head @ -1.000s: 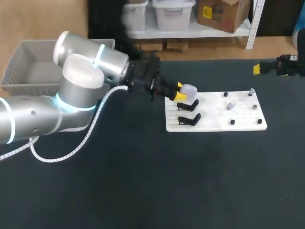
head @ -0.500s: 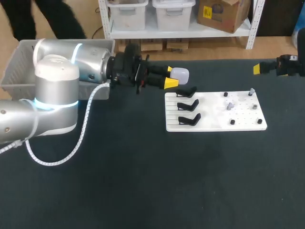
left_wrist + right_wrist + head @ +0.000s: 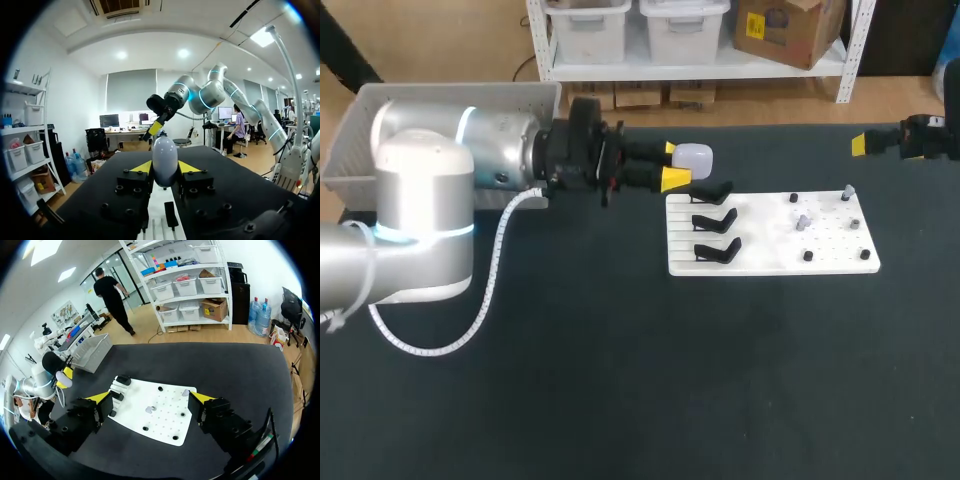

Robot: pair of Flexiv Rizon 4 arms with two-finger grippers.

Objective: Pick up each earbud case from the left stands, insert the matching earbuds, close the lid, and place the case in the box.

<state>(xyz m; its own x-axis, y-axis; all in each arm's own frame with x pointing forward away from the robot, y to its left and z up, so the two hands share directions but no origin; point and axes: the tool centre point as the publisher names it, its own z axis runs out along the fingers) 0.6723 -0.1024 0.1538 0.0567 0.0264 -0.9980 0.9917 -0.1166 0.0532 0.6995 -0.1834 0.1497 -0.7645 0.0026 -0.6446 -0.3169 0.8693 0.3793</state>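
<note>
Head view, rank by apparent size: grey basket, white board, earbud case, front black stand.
1. grey basket, though the left arm hides part
2. white board
3. earbud case and front black stand: alike; the case is held raised, so unranked

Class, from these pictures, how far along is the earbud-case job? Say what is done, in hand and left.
Done: a case is off the stands, which all look bare. In hand: the left gripper is shut on it, above the table beside the board. Left: earbuds sit on the board, so inserting, closing and placing in the box remain. The right gripper is open, holding nothing.
</note>
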